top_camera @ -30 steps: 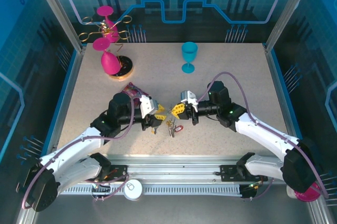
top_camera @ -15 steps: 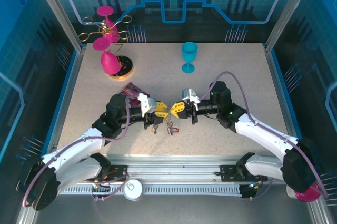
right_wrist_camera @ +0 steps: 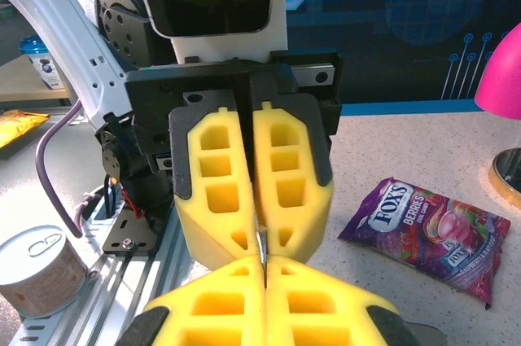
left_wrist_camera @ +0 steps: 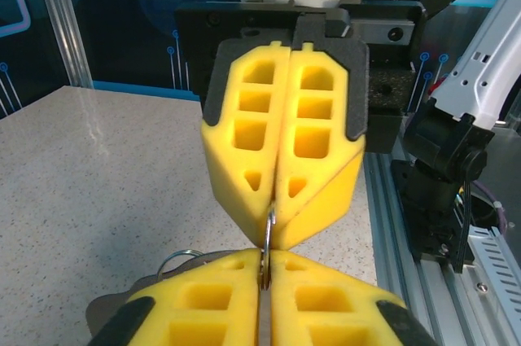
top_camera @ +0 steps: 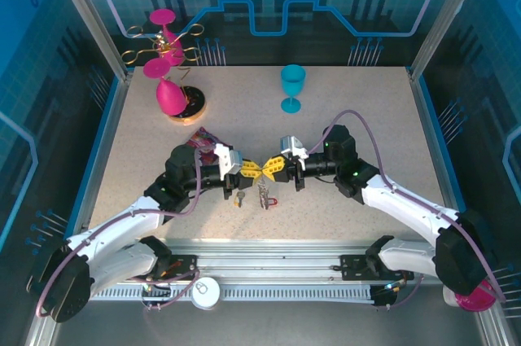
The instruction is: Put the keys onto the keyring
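Meeting tip to tip, left fingers [top_camera: 247, 171] and right fingers [top_camera: 275, 168] are clamped on the keyring [left_wrist_camera: 266, 236] above the surface [top_camera: 366, 118].

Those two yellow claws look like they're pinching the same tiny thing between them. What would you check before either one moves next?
1. Left gripper shut on the thin metal piece: ok.
2. Right gripper shut on that same piece: ok.
3. Whether the piece is a key or a ring: cannot tell, seen edge-on.
4. Bunch of keys under the fingertips, hanging free: ok.
5. Single key lying apart from the bunch: ok.
6. Blue goblet far from both arms: ok.
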